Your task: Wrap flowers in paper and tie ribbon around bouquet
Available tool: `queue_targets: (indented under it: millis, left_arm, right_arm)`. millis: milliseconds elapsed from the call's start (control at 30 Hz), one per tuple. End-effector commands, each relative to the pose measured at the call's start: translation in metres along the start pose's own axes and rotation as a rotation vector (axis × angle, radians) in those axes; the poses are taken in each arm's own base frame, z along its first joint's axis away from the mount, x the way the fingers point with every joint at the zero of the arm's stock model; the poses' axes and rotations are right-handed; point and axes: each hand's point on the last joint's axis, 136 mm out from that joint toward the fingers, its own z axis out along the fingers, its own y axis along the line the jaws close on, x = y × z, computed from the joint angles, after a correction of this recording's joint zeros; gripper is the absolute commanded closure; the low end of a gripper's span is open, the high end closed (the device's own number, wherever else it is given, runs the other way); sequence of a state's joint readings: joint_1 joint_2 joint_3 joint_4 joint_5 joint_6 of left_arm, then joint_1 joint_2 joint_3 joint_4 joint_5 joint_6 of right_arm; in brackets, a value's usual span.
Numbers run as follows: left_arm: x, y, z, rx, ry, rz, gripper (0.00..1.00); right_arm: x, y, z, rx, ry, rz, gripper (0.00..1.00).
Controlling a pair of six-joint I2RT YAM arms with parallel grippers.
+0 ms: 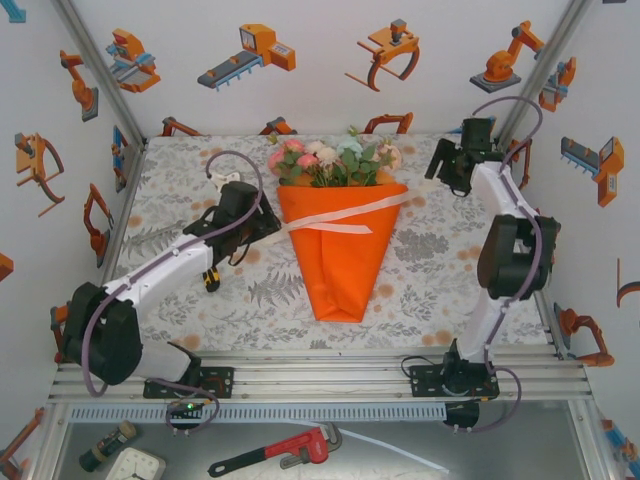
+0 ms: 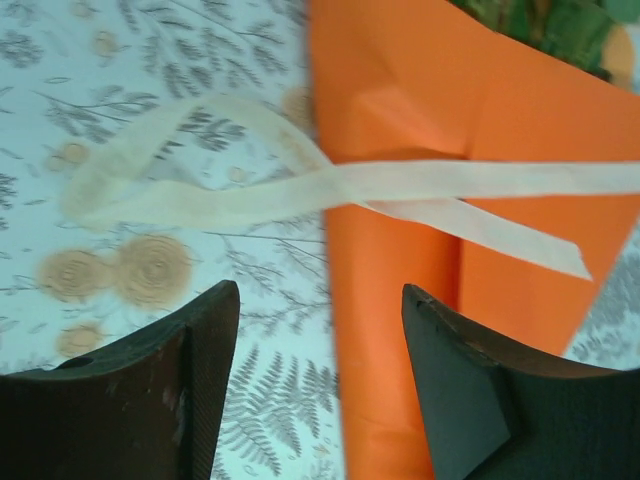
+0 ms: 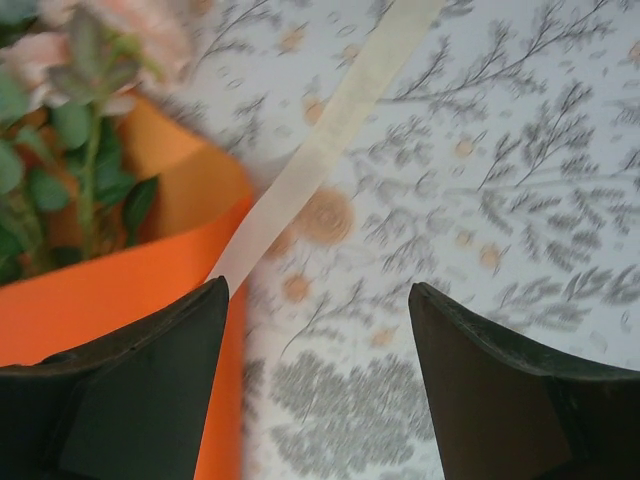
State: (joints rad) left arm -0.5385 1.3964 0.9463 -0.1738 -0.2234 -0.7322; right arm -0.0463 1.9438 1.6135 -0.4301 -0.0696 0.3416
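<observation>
A: Bouquet position?
B: Bouquet (image 1: 340,235) lies flat mid-table, between my two arms. Blooms at the far end, pointed tip toward my bases.
A: Makeup?
B: Small bunch of pink, white and pale-green artificial flowers (image 1: 330,160) sticking out of a plain bright-orange sheet of paper (image 1: 340,275) folded into a cone. Thin cream-white fabric ribbon (image 1: 350,211) crosses the cone's upper part at a slant.
A: Ribbon ends?
B: One tail runs off the cone's right edge toward my right gripper (image 1: 437,172). On the left it loops on the cloth just beside the cone, and a short loose end lies on the paper. Knotted or only crossed, can't tell.
A: Fingers?
B: My left gripper (image 1: 268,222) is at the cone's left edge, fingers (image 2: 195,370) spread wide, nothing between them. The loop is just ahead of the tips, untouched. Right: fingers (image 3: 150,380) also wide and empty, by the cone's top right corner, tail ahead of them.
A: Surroundings?
B: Grey-and-orange floral-print tablecloth (image 1: 430,270) under everything. Red pipe wrench (image 1: 290,452) lies on the near side of my bases, off the cloth.
</observation>
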Motion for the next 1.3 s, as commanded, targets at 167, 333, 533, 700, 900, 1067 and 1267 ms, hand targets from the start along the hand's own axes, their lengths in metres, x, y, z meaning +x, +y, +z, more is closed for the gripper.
queue_targets:
  millis: [167,333,533,700,900,1067,1267]
  left_arm:
    - [-0.001,0.036,0.032,-0.039,0.110,0.074,0.31]
    - [-0.004,0.028,0.039,0.017,0.108,0.092,0.28]
    - [-0.004,0.029,0.037,0.018,0.101,0.142,0.26]
    - [-0.003,0.033,0.035,-0.004,0.110,0.163,0.26]
    - [-0.007,0.036,0.034,-0.027,0.093,0.142,0.26]
    - [-0.009,0.036,0.031,-0.029,0.099,0.135,0.26]
    - [0.000,0.017,0.032,0.074,0.146,0.186,0.25]
  right_arm:
    - [-0.057,-0.068,0.083,0.322,-0.055,-0.041,0.32]
    - [-0.081,-0.094,0.115,0.375,-0.094,-0.050,0.32]
    - [-0.079,-0.085,0.148,0.239,-0.067,-0.056,0.33]
    - [-0.088,-0.081,0.154,0.197,-0.117,0.020,0.37]
    - [-0.074,-0.093,0.151,0.254,-0.077,0.119,0.87]
    - [-0.090,-0.081,0.119,0.223,-0.108,0.129,1.00]
    - [-0.124,-0.050,0.019,0.189,-0.256,0.150,1.00]
